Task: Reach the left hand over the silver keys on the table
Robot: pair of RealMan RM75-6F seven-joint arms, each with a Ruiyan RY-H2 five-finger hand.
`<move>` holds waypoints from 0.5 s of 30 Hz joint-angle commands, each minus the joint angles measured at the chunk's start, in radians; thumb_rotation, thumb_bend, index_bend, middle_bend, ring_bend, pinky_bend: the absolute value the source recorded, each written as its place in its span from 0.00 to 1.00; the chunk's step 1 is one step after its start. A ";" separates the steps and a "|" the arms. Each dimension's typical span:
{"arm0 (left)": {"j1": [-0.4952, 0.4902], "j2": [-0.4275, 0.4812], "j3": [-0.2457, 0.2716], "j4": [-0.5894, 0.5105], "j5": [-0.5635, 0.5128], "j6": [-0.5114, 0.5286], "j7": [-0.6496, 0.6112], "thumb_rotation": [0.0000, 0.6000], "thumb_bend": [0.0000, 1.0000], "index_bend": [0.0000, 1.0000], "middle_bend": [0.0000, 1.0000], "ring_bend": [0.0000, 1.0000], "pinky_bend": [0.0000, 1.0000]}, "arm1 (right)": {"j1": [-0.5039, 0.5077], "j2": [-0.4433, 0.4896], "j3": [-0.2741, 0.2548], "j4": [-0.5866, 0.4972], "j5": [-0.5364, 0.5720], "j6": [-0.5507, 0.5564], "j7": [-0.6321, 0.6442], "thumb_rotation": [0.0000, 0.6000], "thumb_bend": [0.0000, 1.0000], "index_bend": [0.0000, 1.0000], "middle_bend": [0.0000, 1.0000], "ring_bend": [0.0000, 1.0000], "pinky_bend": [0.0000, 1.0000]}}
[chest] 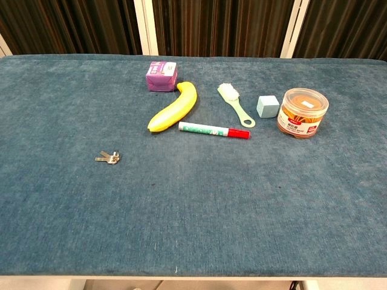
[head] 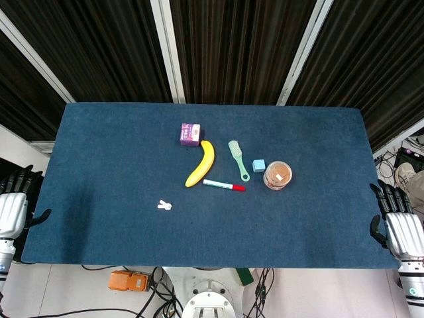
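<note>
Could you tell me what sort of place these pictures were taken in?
Probably a robotics lab or test bench, not a home. A table covered in blue cloth holds unrelated small props such as silver keys, a banana and a marker, and cables and equipment lie on the floor below.

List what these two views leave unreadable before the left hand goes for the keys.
- Silver keys: too small in either view to count or to show a ring.
- Left hand: cut by the head view's left edge, absent from the chest view.
- Right hand: likewise at the right edge.
- Jar label: print too small.
</note>
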 commanded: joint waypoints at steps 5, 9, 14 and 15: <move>0.000 0.000 0.000 0.000 0.002 0.002 -0.001 1.00 0.16 0.13 0.01 0.00 0.11 | -0.001 0.002 -0.001 -0.001 0.000 0.000 0.001 1.00 0.96 0.05 0.02 0.02 0.02; 0.001 -0.001 0.002 -0.001 0.008 0.004 -0.002 1.00 0.16 0.13 0.01 0.00 0.11 | -0.001 0.003 -0.001 -0.003 0.002 -0.004 0.002 1.00 0.96 0.05 0.02 0.02 0.02; -0.012 -0.005 0.013 -0.009 0.037 -0.013 -0.015 1.00 0.16 0.13 0.01 0.00 0.11 | 0.000 0.005 -0.002 -0.008 0.007 -0.010 -0.003 1.00 0.96 0.04 0.02 0.02 0.02; -0.018 -0.006 0.016 -0.013 0.049 -0.017 -0.021 1.00 0.16 0.13 0.01 0.00 0.11 | 0.000 0.004 -0.001 -0.009 0.009 -0.010 -0.004 1.00 0.96 0.04 0.02 0.02 0.02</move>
